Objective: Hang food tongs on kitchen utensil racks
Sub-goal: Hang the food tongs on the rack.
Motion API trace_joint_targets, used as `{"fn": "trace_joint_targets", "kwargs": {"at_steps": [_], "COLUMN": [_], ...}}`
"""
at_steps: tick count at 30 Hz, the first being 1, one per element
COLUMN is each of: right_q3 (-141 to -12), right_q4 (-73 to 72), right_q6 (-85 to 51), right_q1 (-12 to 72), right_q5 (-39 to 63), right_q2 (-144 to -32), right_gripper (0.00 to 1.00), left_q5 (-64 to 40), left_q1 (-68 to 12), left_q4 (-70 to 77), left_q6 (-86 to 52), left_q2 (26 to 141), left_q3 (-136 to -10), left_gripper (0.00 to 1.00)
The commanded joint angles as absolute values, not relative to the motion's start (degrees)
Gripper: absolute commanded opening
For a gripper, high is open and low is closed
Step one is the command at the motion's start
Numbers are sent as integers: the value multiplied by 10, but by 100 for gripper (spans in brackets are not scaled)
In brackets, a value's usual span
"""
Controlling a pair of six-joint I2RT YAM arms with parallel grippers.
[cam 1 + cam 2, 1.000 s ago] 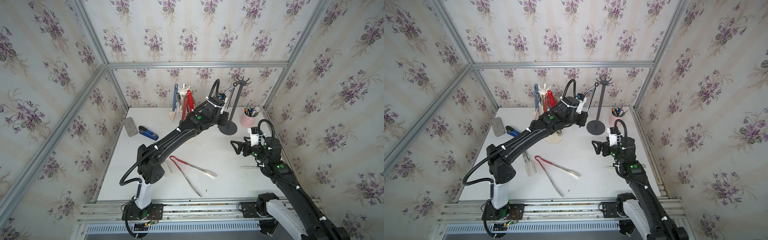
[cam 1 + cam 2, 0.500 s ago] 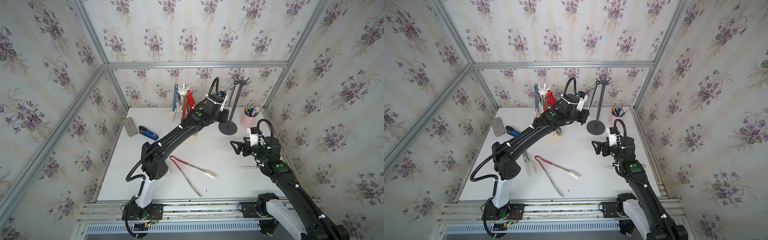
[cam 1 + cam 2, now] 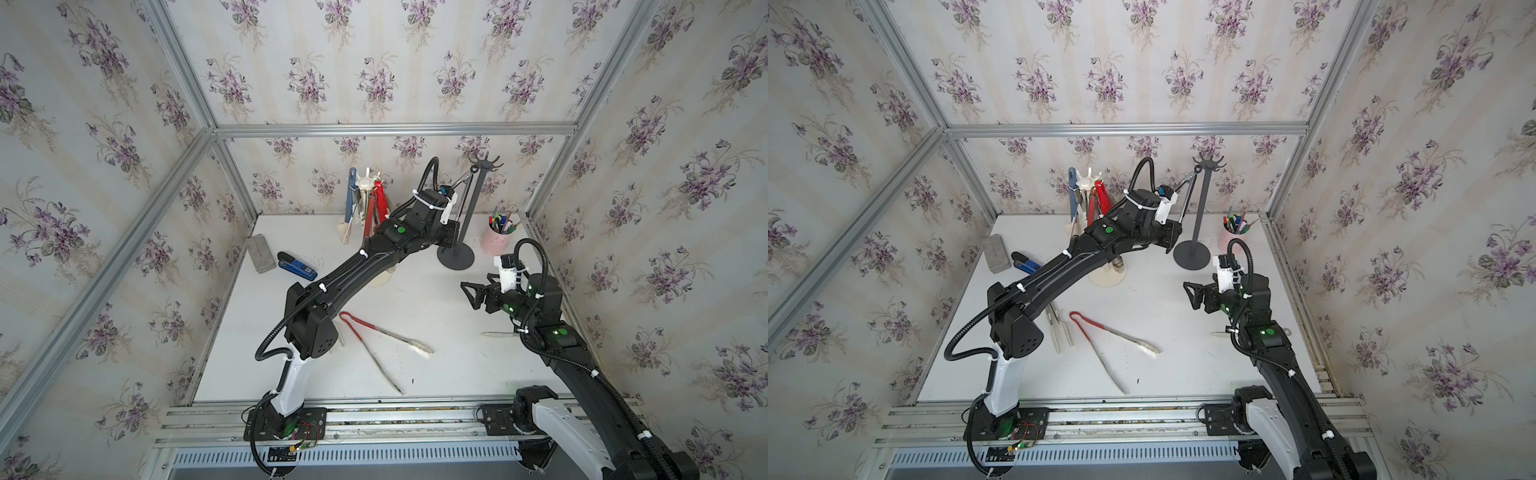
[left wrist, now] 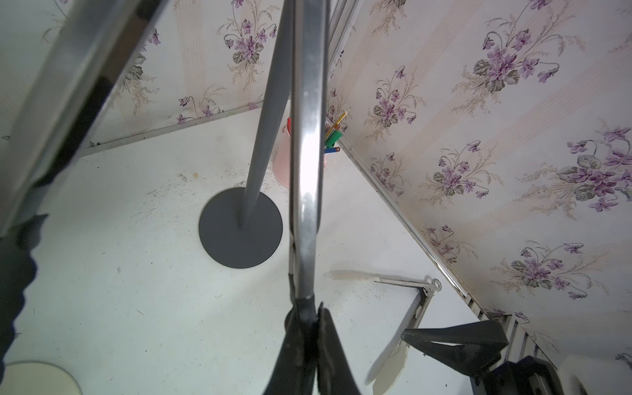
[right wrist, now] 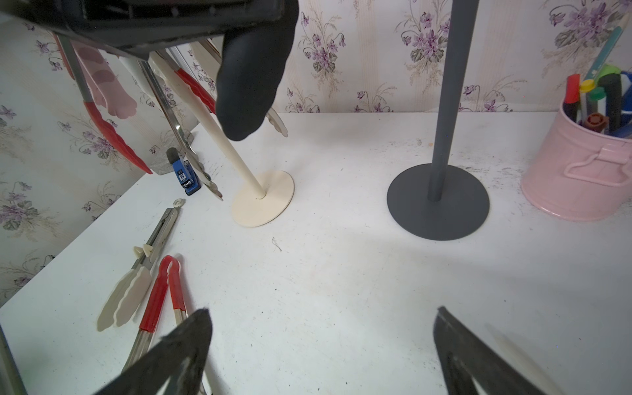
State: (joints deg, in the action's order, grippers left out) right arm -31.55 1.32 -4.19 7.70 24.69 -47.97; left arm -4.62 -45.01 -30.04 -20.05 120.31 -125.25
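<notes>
At back of table (image 3: pixel 436 374): grey rack (image 3: pixel 461 262), cream rack (image 5: pixel 263 198) w/ several tongs (image 3: pixel 379 199) hung. L gripper (image 4: pixel 309 307) clamped on steel tongs (image 4: pixel 307 136), top end by grey rack's hook. R gripper (image 5: pixel 321 313) wide, empty. Loose on table: red tongs (image 5: pixel 155 301).

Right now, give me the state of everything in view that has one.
left gripper, shut on steel tongs
right gripper, open, empty
grey rack, upright
steel tongs, raised, top end at grey rack's top
cream rack, upright, hung tongs on it
red-handled tongs, lying flat, spread
white-tipped tongs, lying flat, closed
pink cup, upright, holding pens
stapler, lying closed
</notes>
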Motion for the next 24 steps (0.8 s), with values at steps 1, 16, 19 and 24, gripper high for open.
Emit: {"fn": "trace_joint_targets", "kwargs": {"at_steps": [1,16,19,24], "right_q3": [-319,-326,-337,-351], "right_q4": [13,82,126,191], "right_q6": [-59,-141,-176,-248], "right_q1": [75,43,25,-5], "right_q5": [240,192,181,171], "right_q2": [-481,-484,-507,-549], "right_gripper": [100,99,97,91], "left_q5": [-55,-41,-49,-50], "left_q1": [-449,-450,-450,-451], "left_q4": [-295,-293,-293,-287], "left_q6": [-203,-189,-181,-169], "left_q2": [1199,1161,1140,1092], "left_q3": [-1250,-1241,-1233,-1197], "left_gripper": [18,86,88,92]}}
